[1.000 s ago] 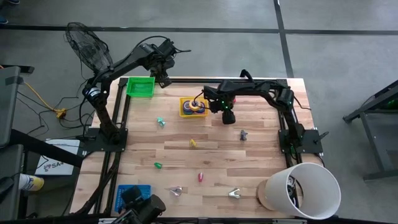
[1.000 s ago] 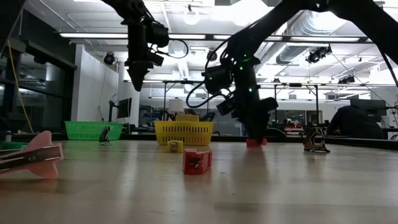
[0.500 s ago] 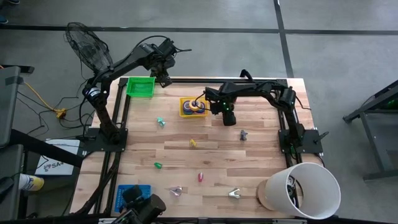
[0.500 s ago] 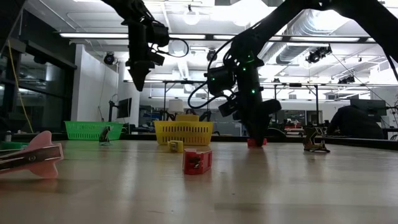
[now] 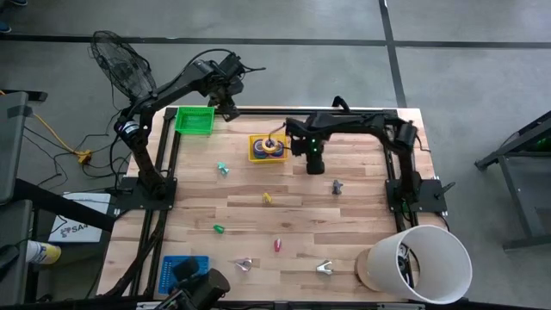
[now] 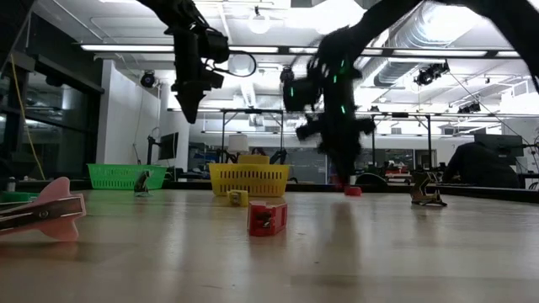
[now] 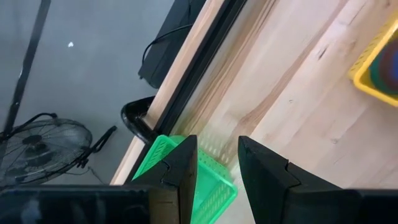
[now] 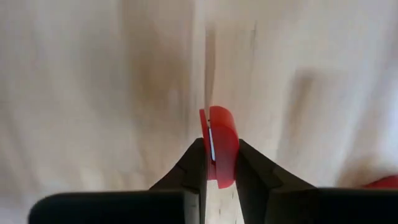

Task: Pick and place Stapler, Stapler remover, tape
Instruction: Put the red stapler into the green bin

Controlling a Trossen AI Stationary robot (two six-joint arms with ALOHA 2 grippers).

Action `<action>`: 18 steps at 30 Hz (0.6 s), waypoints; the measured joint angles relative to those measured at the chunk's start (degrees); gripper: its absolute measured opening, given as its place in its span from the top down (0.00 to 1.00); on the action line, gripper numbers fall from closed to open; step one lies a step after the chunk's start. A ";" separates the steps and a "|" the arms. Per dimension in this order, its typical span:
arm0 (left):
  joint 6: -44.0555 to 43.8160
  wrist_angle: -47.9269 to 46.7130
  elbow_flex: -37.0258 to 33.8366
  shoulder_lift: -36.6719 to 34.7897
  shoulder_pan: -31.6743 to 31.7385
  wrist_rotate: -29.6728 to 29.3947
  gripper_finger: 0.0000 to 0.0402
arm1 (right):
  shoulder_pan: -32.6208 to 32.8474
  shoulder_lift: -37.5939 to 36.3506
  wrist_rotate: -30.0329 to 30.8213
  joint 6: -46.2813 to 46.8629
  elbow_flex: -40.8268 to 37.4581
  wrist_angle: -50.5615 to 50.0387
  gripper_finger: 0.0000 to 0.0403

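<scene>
Two dark fingers of the right gripper (image 8: 215, 163) pinch a small red piece (image 8: 221, 144) just above the table (image 5: 362, 215) beside the yellow basket (image 5: 256, 151) holding tape (image 5: 271, 148), while the left gripper (image 7: 214, 163) hangs parted beside the green basket (image 5: 195, 120).

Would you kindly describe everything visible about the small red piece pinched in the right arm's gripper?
The small red piece is a thin, rounded object with a glossy, plastic-looking surface and a pale sliver along one edge. It stands on edge, clamped between the two dark fingers of the right gripper, above the light wooden table. The low view shows it at or barely above the tabletop; contact is unclear. What kind of item it is cannot be told.
</scene>
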 joint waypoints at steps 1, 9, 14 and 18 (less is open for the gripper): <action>0.00 0.34 0.00 0.00 0.00 0.60 0.72 | -0.01 -1.68 -0.96 0.99 0.15 0.86 0.89; -0.04 3.85 0.00 0.00 -0.03 14.08 0.72 | 0.10 -13.64 -3.54 8.96 0.23 9.44 0.89; -1.74 7.78 0.00 0.00 -0.05 27.08 0.72 | 2.22 -18.08 11.79 10.96 0.23 15.73 0.89; -6.79 12.12 0.00 0.00 -0.05 36.65 0.72 | 4.71 -19.29 29.17 8.52 0.29 19.32 0.89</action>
